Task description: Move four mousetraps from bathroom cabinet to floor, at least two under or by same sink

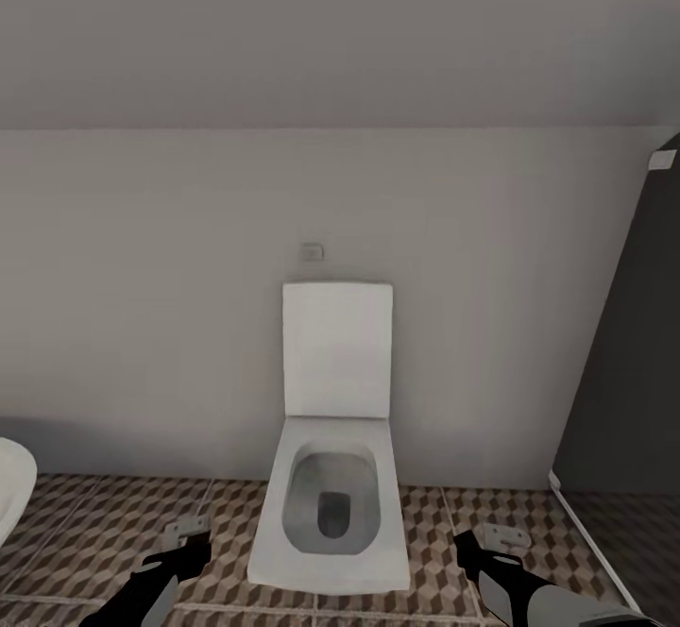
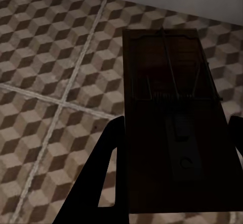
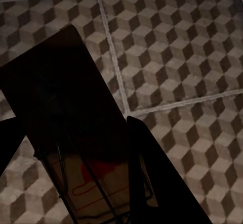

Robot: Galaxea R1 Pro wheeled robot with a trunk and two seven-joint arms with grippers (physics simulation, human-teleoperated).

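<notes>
**Both tools carrying traps, facing the toilet, sink not yet reached**

The left tool (image 2: 172,183) is pinched on a mousetrap (image 2: 174,118): in the left wrist view its dark fingers (image 2: 109,173) press the board's two long edges. The board's long axis runs straight out along the fingers, away from the wrist, with the spring coil across its middle and the wire bar reaching toward the far end. It hangs above the bathroom floor (image 2: 45,72), not touching it.

The right tool (image 3: 76,153) likewise grips a second mousetrap (image 3: 61,97), held between its fingers. This board also points outward from the tool, slightly skewed to the fingers, its wire parts and red marking at the near end.

In the head view both tools sit low, left (image 1: 184,537) and right (image 1: 491,547), on either side of the toilet (image 1: 331,514), which stands just ahead against the wall.

As I judge it, this is the carrying step: two traps are in hand and none is set down. The next move calls for turning the base toward the sink, then lowering each board flat onto the tiles beside it before releasing.
</notes>
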